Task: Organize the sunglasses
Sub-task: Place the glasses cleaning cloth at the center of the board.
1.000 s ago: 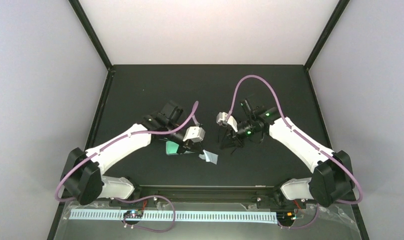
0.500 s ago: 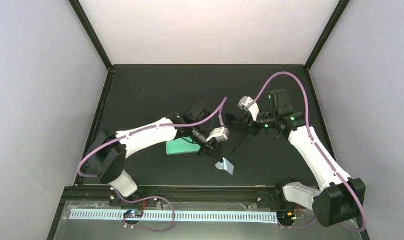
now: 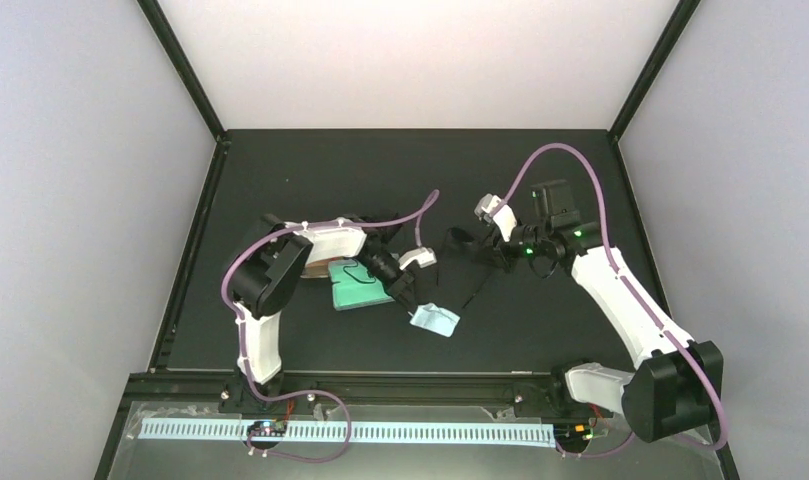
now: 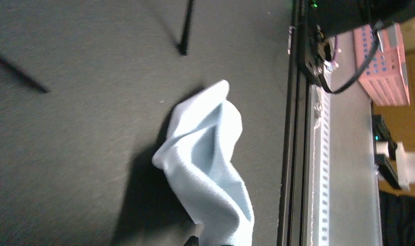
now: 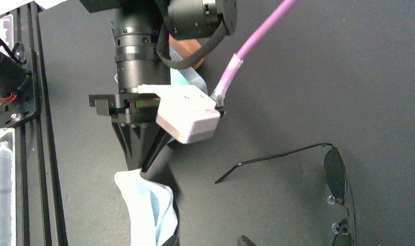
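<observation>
Here, the left gripper [image 5: 142, 165] is pinched shut on a light blue cloth [image 5: 143, 210], the right gripper [image 3: 465, 245] stands parted and empty, and the black sunglasses [image 5: 335, 173] lie on the table [image 5: 297, 61] just beside it, one arm swung out.

Cloth: light blue cloth [image 3: 435, 320], crumpled into upright folds on the black surface [image 3: 280, 180], near its front edge | Case: flat teal-green case [image 3: 358, 290] just beside the cloth, to its left

White arms [image 3: 625, 300], black joints [image 3: 670, 385], purple cables [image 3: 555, 150]
</observation>
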Tool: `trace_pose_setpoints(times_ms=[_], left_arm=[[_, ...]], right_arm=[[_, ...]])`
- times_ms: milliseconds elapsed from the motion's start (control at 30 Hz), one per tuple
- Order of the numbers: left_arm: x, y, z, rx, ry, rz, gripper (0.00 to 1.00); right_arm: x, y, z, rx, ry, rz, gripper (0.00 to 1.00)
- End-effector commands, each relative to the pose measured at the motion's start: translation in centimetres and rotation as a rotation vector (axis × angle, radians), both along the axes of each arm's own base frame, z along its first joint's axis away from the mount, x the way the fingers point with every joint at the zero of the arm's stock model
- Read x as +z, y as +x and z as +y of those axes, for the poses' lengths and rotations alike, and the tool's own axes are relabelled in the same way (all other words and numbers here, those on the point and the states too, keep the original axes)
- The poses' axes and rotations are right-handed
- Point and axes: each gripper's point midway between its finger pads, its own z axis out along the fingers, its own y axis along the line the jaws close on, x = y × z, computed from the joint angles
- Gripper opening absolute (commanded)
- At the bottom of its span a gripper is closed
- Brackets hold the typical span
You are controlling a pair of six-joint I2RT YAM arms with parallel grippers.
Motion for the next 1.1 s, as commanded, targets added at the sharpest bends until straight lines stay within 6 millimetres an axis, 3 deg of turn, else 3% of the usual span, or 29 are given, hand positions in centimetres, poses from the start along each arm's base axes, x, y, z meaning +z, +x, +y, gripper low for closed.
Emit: trace_pose_setpoints(times_ms=[0,100,300,533,767,933,1067], left_arm=[[0.2,0.7,0.9,0.025,0.053,-0.037,0.14],[0.9,0.7,1.0,0.022,0.048,-0.068,0.3],[3.9,0.1,1.1,-0.036,-0.029,-0.141,0.48],[8.3,-1.4,2.0,-0.132,-0.146,-0.222,0.61],[13.2,2.0,4.8,-0.006,-0.23,-0.322,0.65],[15.9,5.2,7.8,0.133,-0.254,-0.443,0.7],[17.5,6.6,9.5,0.212,-0.272,-0.499,0.71]], right_arm=[[-0.5,0.1,-0.7,0.01,-0.048,-0.058,0.33],[-1.2,-0.4,-1.1,0.024,-0.09,-0.073,0.38],[-3.8,-2.2,-1.4,0.088,-0.163,-0.065,0.45],[-8.6,-5.6,1.1,0.277,-0.293,-0.059,0.49],[-12.9,-9.4,4.5,0.497,-0.41,-0.103,0.48],[-14.5,-10.8,5.8,0.582,-0.459,-0.123,0.45],[-15.6,-11.4,6.4,0.625,-0.497,-0.131,0.42]])
